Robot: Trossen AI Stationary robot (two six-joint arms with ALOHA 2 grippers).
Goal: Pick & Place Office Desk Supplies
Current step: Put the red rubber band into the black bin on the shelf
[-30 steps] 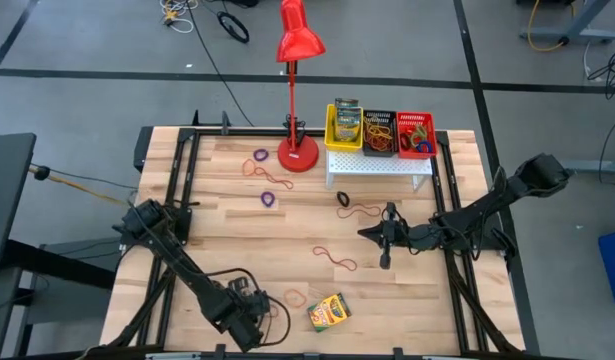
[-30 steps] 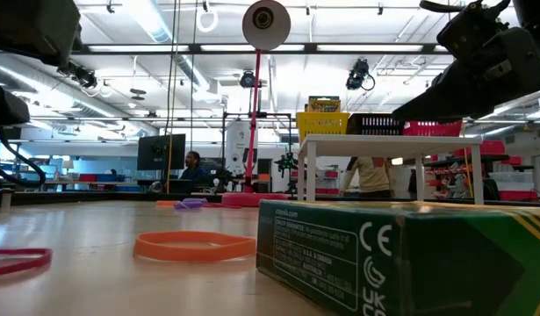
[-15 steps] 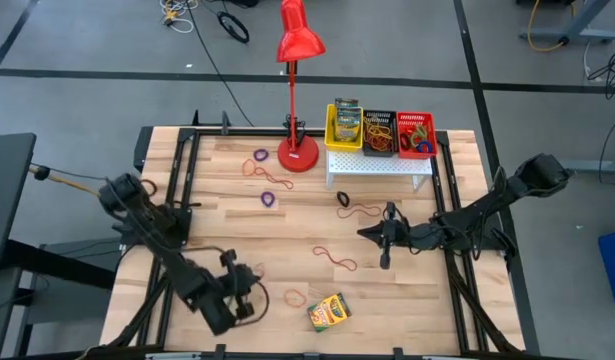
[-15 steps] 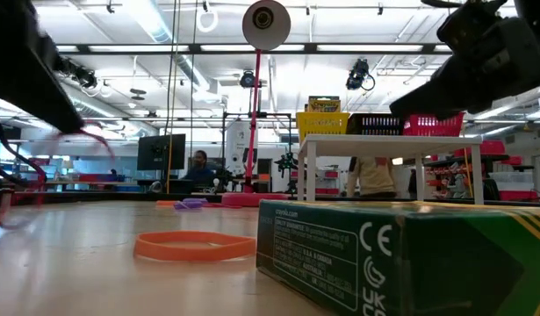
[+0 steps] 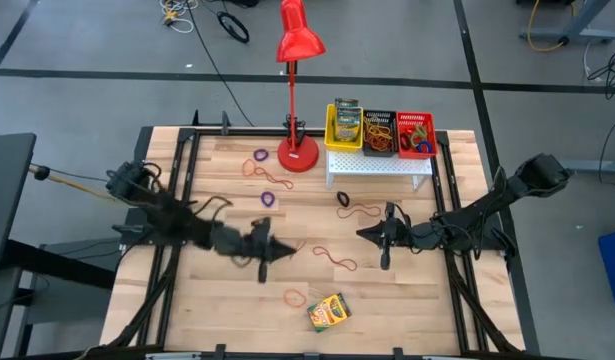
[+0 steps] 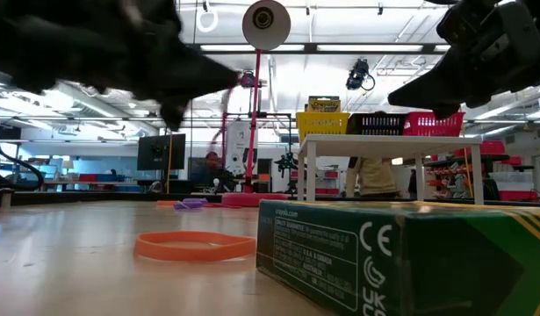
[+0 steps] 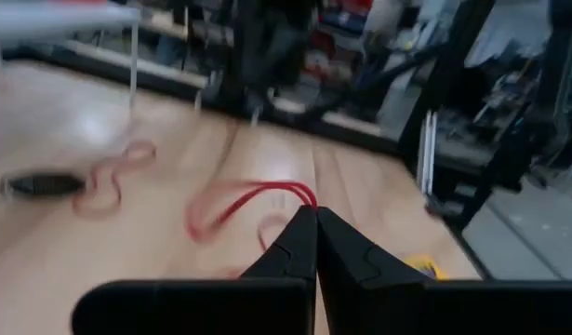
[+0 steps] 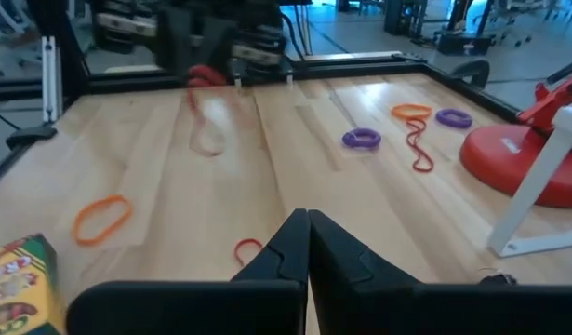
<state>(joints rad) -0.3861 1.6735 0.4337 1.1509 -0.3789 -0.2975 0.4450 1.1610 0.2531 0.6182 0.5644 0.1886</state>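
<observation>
My left gripper (image 5: 283, 250) reaches level over the table's middle left, shut on a red rubber band (image 7: 232, 205). My right gripper (image 5: 363, 234) hovers shut and empty over the table's middle right, pointing at the left one. A yellow-and-green crayon box (image 5: 329, 312) lies flat near the front edge, an orange band (image 5: 295, 297) beside it. More bands lie on the wood: three red ones (image 5: 334, 258), purple ones (image 5: 268, 199). On the white stand (image 5: 379, 165) sit a yellow bin (image 5: 344, 128) with a crayon box, a black bin (image 5: 379, 132) and a red bin (image 5: 415, 132) with bands. My left gripper pinches one end of the red band's loop (image 7: 298, 192) between its two fingertips. The fingers come level, pointing toward the table's right side. The rest of the loop trails slack beyond the tips, lifted clear of the wood.
The tall red lamp (image 5: 298, 150) stands at the far middle, left of the stand. Black frame rails (image 5: 177, 190) run along both table sides. A red band lies between the two grippers, bare wood at the front left.
My left gripper has swung from the table's near left corner toward the middle, tipping from pointing down to level. The red band, which lay on the wood at the front left, has come up with it and hangs clear.
</observation>
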